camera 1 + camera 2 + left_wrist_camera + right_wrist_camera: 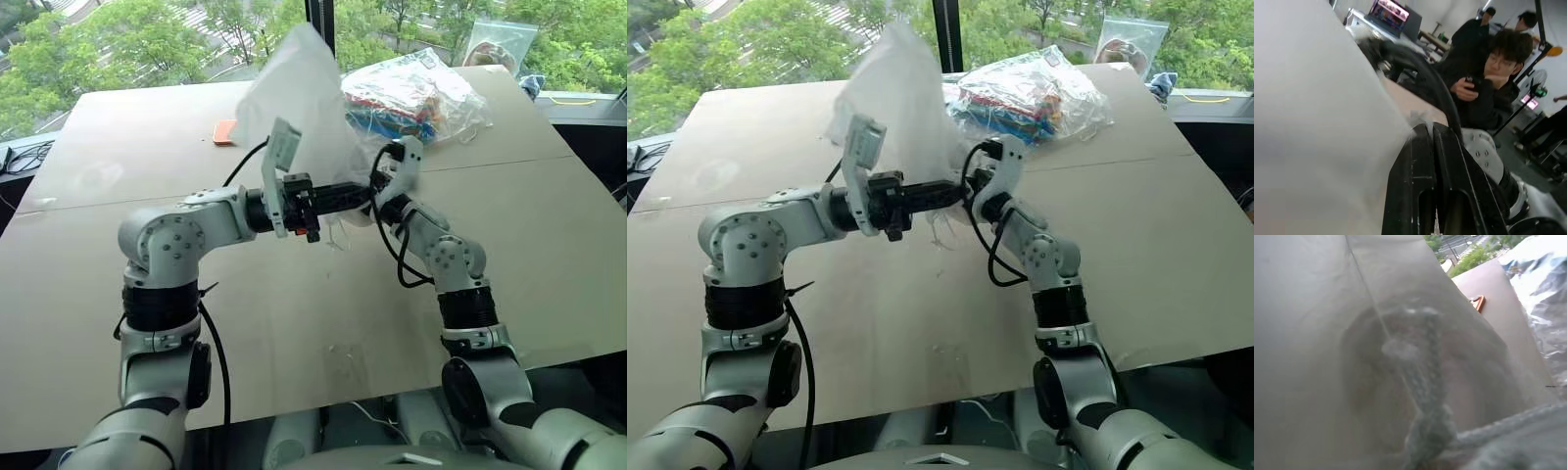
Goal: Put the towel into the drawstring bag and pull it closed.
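Note:
The drawstring bag (294,98), thin translucent white fabric, is held up in the air above the middle of the table (118,294). My left gripper (361,196) reaches across level to the right; in the left wrist view its black fingers (1422,161) are pressed together, shut on the bag's lower edge. My right gripper (387,181) sits right beside it, pointing nearly level into the bag's fabric. In the right wrist view a greyish nubby cloth, the towel (1425,396), shows twisted against the bag's fabric (1312,357). I cannot tell whether it is inside.
A clear plastic bag with colourful contents (411,98) lies at the table's back right, just behind the grippers. An orange object (225,132) lies at the back left. Another clear bag (500,44) leans by the window. People (1498,73) are beyond the table in the left wrist view.

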Controlling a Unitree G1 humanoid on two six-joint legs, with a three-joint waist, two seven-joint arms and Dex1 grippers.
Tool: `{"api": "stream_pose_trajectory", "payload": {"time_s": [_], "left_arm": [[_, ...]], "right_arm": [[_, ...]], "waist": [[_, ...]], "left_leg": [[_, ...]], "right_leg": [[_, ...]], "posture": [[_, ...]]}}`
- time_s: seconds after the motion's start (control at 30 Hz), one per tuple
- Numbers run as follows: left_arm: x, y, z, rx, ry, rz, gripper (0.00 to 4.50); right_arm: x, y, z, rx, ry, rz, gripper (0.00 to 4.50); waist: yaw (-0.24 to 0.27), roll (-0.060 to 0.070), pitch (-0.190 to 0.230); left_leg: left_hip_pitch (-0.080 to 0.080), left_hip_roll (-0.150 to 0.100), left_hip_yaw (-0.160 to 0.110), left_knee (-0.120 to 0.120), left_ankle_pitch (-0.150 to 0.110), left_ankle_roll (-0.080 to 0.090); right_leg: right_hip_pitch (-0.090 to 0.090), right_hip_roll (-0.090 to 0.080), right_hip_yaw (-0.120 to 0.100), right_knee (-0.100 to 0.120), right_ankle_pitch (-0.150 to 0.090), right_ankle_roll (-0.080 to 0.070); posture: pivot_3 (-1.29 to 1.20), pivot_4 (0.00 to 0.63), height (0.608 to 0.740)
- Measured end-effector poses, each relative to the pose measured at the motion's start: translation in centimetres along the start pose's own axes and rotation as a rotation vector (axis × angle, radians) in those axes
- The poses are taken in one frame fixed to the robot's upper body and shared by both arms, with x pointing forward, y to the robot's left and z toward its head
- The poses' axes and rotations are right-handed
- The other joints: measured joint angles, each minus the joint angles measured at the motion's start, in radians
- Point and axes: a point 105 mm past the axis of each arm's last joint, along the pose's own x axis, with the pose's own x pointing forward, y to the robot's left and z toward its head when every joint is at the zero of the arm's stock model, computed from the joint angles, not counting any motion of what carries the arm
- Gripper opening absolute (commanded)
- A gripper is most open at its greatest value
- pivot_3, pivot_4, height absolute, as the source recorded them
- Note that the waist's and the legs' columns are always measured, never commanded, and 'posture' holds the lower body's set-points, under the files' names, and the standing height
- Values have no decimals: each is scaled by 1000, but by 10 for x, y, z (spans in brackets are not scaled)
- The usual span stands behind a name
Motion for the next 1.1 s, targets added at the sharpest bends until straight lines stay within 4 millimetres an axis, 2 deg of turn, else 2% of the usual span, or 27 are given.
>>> {"api": "stream_pose_trajectory", "payload": {"time_s": [0.07, 0.1, 0.27, 0.33, 0.6, 0.63, 0.7, 0.83, 0.97, 1.03, 1.1], "left_arm": [[-2, 4, 0, -23, -5, 25, 0], [-4, 8, -1, -32, -7, 47, 0], [-16, 34, -18, -116, 1, 176, 0], [-18, 41, -19, -123, -5, 205, 0], [-14, 41, -22, -101, 6, 198, 0], [-14, 41, -21, -100, 6, 196, 0], [-14, 41, -21, -99, 7, 193, 0], [-12, 36, -22, -80, 23, 177, 0], [-10, 32, -26, -79, 43, 165, 0], [-9, 28, -29, -83, 60, 154, 0], [-10, 27, -25, -71, 43, 153, 0]], "right_arm": [[-6, -2, -6, -12, 31, -5, 2677], [-12, -5, -14, -22, 72, -14, 2884], [-48, -28, -49, -98, 285, -90, 2884], [-58, -29, -51, -117, 330, -95, 2884], [-69, -20, -56, -118, 408, -66, 2884], [-71, -21, -58, -116, 422, -74, 2522], [-72, -23, -59, -115, 430, -83, 2095], [-66, -23, -61, -93, 404, -91, 180], [-45, -22, -58, -32, 316, -83, 81], [-24, -10, -43, 33, 209, -23, 81], [-12, -3, -33, 53, 148, 19, 81]], "waist": [[3, 0, 0], [4, 0, 0], [3, 0, 0], [1, 0, 0], [2, 0, 0], [2, 0, 0], [2, 0, 0], [1, 0, 0], [-1, 0, 0], [-1, 0, 0], [0, -1, 0]], "left_leg": [[0, 0, -1, 0, 0, 0], [0, -1, 0, 0, 0, 0], [0, -1, 0, 1, 0, 0], [0, -1, 0, 1, 0, 0], [1, -1, 1, 1, 0, 0], [0, -1, 1, 1, 0, 0], [0, -1, 0, 1, 0, 0], [1, -1, 0, 1, 0, 0], [1, -1, 1, 1, 0, 0], [1, -1, 0, 1, 0, 0], [1, -1, 0, 1, 0, 0]], "right_leg": [[0, -1, -1, 0, 0, 0], [1, -1, -1, 0, 0, 0], [0, -1, -1, 0, 0, 0], [0, 0, 0, 0, 0, 0], [1, 0, 0, 0, 0, 0], [1, 0, 0, 0, 0, 0], [1, 0, 0, 0, 0, 0], [1, 0, 0, 0, 0, 0], [1, 0, 1, 0, 0, 0], [0, 0, 0, 0, 0, 0], [1, 0, 0, 0, 0, 0]], "posture": [[0, 150, 740], [0, 150, 740], [0, 150, 740], [0, 150, 740], [0, 150, 740], [0, 150, 740], [0, 150, 740], [0, 150, 740], [0, 150, 740], [0, 150, 740], [0, 150, 740]]}}
